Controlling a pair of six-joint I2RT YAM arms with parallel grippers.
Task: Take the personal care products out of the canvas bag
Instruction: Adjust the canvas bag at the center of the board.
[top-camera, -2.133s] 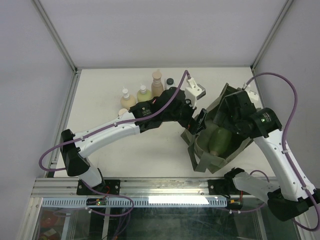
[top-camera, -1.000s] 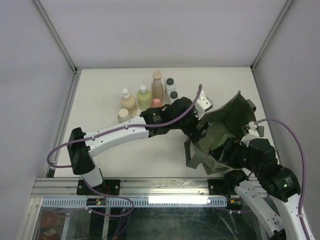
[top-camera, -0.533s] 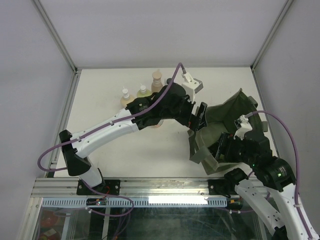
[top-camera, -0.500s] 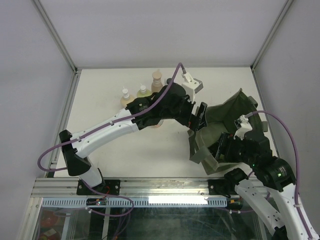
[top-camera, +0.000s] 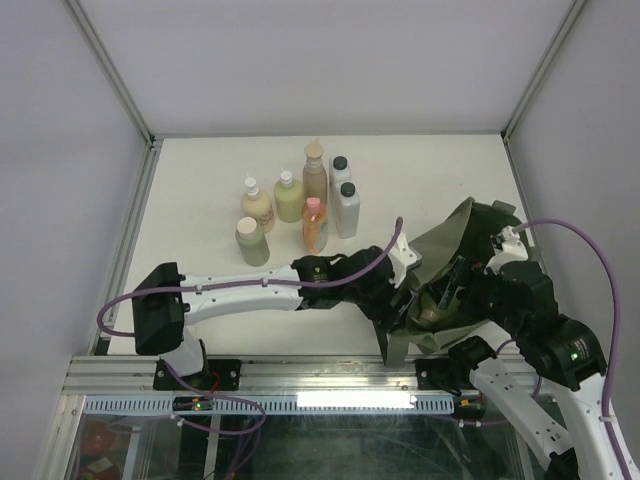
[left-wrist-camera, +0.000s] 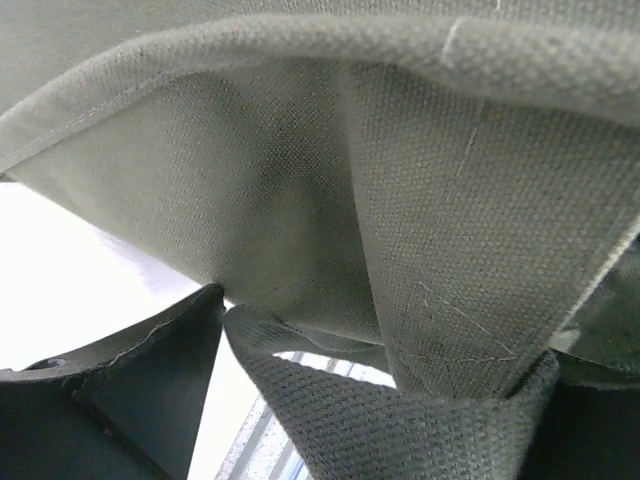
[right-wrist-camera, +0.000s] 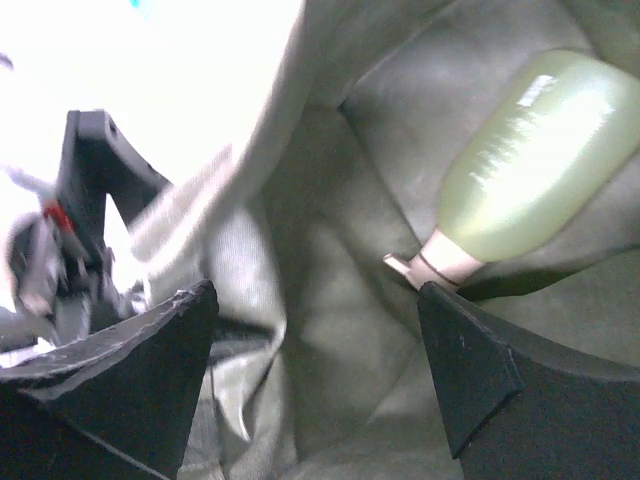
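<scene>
Canvas bag (top-camera: 450, 235) sits slumped at the near right corner of the surface (top-camera: 430, 165), mouth open. One yellow-green bottle (right-wrist-camera: 530, 160) lies on its side inside, cap end toward the right tool (right-wrist-camera: 315, 300). That tool is at the bag mouth with jaws wide apart and nothing in them, not touching the bottle. Left tool (left-wrist-camera: 385, 340) is pushed into the bag's left rim, jaws wide apart, with a loose fold of strap (left-wrist-camera: 400, 430) between the fingers. Seven bottles (top-camera: 289, 198) stand upright in a cluster near the far edge, slightly left of its middle.
</scene>
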